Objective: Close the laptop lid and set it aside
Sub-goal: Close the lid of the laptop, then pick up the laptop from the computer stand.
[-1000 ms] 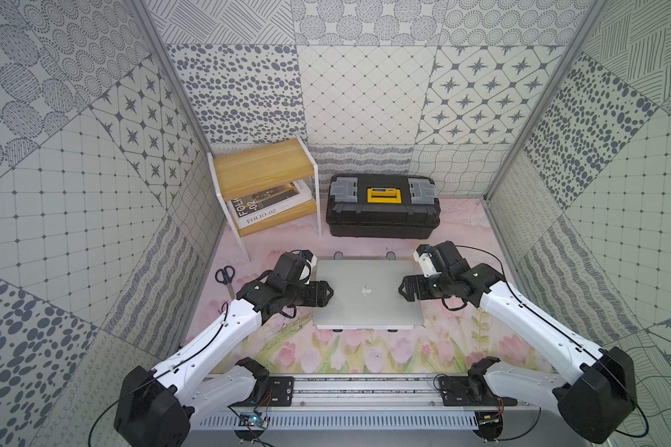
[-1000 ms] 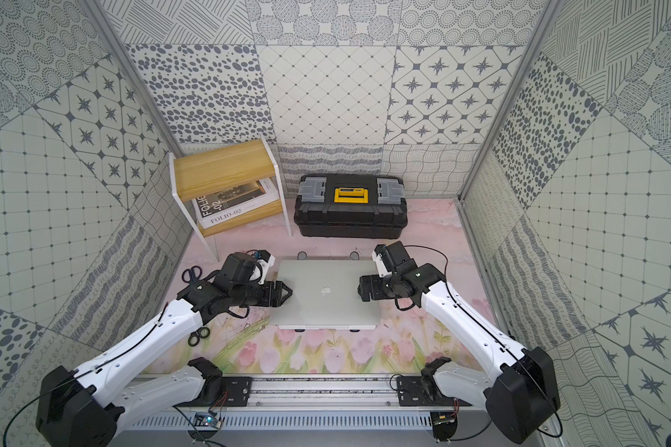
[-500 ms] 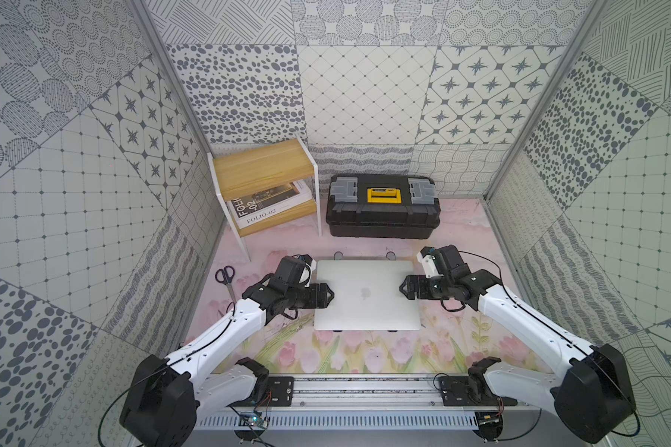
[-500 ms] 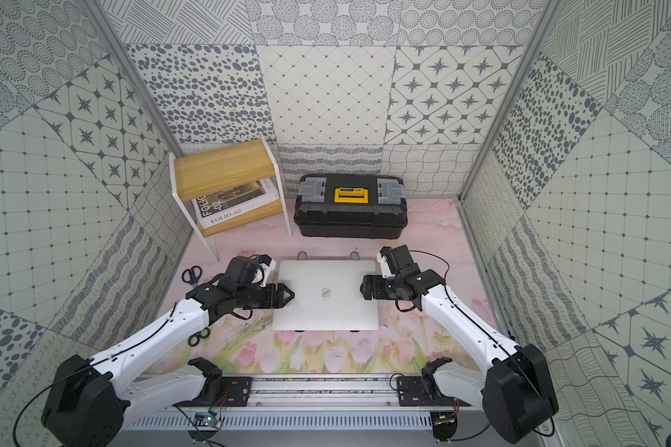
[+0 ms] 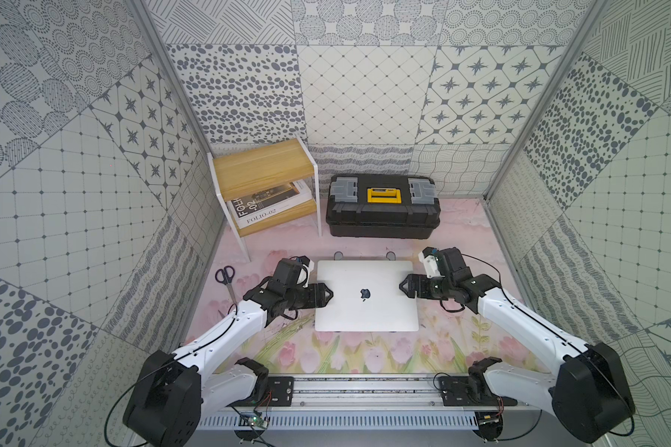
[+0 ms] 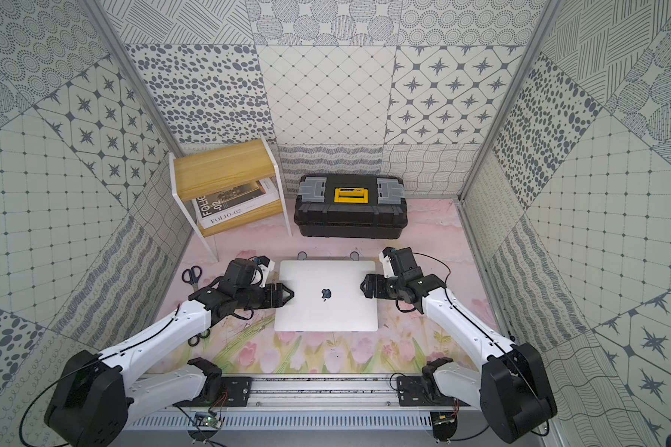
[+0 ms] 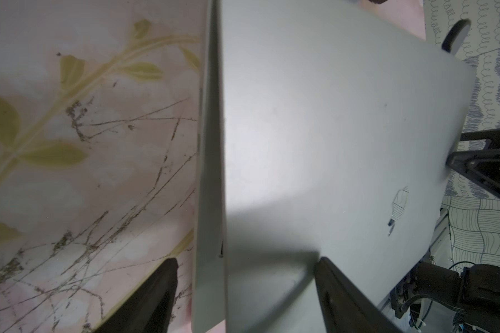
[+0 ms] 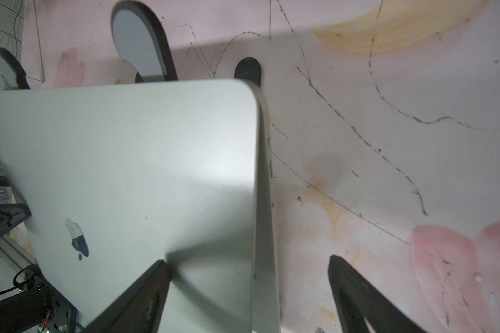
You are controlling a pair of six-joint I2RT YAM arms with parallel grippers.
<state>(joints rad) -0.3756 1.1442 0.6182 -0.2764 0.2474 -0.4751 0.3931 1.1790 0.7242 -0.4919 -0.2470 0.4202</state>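
Observation:
The silver laptop lies nearly closed on its black stand in the middle of the floral mat, apple logo up. Its lid is still raised a little off the base. My left gripper straddles the laptop's left edge, one finger over the lid and one beside the underside. The jaws stand wide and are not clamped. My right gripper straddles the right edge the same way, open.
The stand's black feet poke out behind the laptop. A black-and-yellow toolbox sits at the back. A wooden shelf with a book stands back left. Scissors lie left of my left arm.
Both grippers have stayed at the laptop's side edges and their jaws have narrowed a little. The arms shifted slightly. The laptop lies in the same place.

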